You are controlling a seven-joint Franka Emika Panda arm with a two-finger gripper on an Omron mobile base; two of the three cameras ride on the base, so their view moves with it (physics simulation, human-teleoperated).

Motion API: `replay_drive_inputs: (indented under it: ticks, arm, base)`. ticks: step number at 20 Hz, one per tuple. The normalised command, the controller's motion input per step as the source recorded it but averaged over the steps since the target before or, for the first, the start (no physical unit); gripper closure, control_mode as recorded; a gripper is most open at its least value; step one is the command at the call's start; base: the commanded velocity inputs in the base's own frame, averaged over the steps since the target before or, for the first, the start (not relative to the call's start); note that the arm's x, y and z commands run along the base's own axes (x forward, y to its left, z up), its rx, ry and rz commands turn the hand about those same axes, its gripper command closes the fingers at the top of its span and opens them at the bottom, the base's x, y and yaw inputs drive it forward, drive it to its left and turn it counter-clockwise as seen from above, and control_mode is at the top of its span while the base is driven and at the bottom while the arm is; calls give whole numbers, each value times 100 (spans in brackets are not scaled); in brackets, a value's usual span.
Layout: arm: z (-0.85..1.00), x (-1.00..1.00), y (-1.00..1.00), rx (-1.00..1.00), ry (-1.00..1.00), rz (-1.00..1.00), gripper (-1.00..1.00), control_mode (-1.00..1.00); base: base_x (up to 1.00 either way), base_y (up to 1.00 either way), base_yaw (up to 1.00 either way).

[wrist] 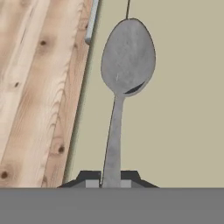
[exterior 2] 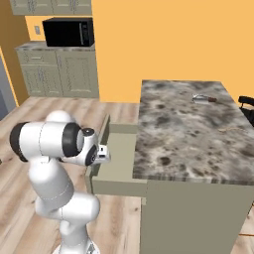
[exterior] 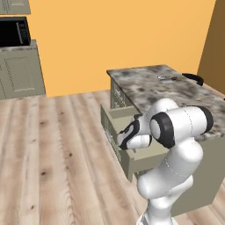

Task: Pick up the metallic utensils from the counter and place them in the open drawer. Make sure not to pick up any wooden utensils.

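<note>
A grey metal spoon (wrist: 124,78) hangs bowl-forward from the tool (wrist: 110,180), its slim handle pinched between the two dark fingertips (wrist: 89,177); the tool grasps the spoon by the handle's end. The spoon is plain, matt silver-grey, with an oval bowl and a narrow straight stem. Beneath it lies the pale green floor of the open drawer (exterior 2: 119,163), whose front wall runs beside the wooden floor (exterior: 52,154). Judged from this, the step in hand is the delivery of one metal piece into the drawer: the spoon is over the drawer and not yet let go. The next move calls for parting the fingers so that the spoon drops flat inside, then a reach back to the tabletop (exterior 2: 183,124). At the tabletop's far end lies another silvery piece with a dark handle (exterior 2: 203,98), well apart from the drawer.
</note>
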Motion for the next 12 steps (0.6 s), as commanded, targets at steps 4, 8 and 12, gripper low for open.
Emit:
replay_drive_inputs:
  ticks: [4, 8, 12]
  arm:
    - [-32, -8, 83, 0, 0, 0, 100, -100]
    - [-31, -15, 91, 0, 0, 0, 100, -100]
    - [-26, -17, 99, 0, 0, 0, 100, -100]
  base:
    - [0, 0, 0]
    - [0, 0, 0]
    - [0, 0, 0]
